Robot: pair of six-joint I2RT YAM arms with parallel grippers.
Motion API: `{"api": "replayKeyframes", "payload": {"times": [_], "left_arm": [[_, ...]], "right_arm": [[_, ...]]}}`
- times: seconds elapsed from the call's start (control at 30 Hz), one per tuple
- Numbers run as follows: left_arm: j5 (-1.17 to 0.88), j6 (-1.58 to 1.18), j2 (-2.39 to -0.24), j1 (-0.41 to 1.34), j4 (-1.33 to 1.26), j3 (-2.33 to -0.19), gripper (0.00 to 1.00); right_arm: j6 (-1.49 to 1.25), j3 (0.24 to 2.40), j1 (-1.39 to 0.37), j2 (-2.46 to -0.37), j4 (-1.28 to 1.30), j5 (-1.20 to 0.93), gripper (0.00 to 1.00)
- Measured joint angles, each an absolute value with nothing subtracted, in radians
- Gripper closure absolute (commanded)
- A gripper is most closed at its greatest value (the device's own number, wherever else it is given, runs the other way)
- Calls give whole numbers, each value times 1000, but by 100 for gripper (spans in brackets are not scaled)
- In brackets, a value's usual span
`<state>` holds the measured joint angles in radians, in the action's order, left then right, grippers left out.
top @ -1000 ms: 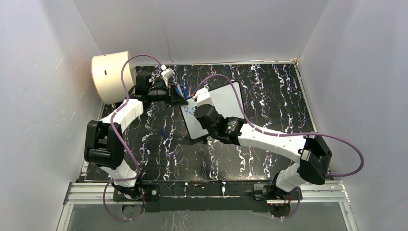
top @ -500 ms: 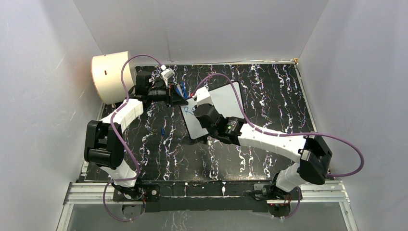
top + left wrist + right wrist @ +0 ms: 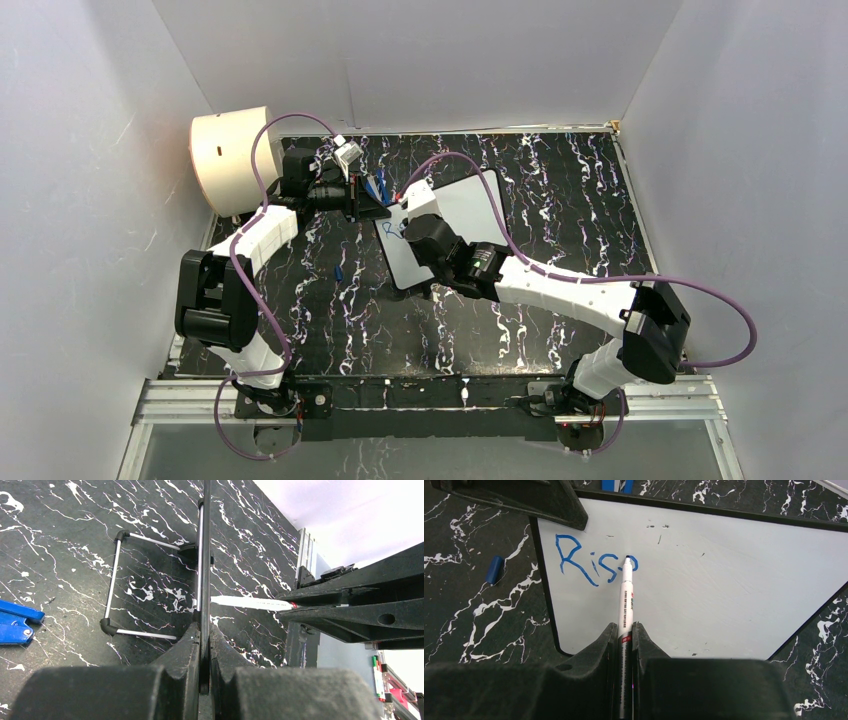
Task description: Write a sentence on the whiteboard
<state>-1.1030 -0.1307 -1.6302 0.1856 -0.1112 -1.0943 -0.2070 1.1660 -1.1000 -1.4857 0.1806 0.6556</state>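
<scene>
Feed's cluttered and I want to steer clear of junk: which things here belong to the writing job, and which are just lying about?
In the job: whiteboard, edge clamped in left pincer; blue lettering; marker pen in right pincer.
Lying about: cream drum; small blue cap; blue plastic piece.

The sentence (image 3: 594, 566) — its last letter half-hidden behind the marker (image 3: 626, 600) tip.

blocked: drum (image 3: 232, 160) stood far-left; left gripper (image 3: 204, 635) held left edge of whiteboard (image 3: 724, 580); right arm (image 3: 570, 285) crossed its near side | free: table (image 3: 580, 200) right of whiteboard lay open
</scene>
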Motion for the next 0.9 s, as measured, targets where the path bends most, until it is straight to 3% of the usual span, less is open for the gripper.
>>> {"api": "replayKeyframes", "payload": {"times": [0.9], "left_arm": [[-1106, -131, -1630, 186, -111, -1094, 100]], "right_arm": [[-230, 1166, -1100, -1486, 265, 599, 100]]}}
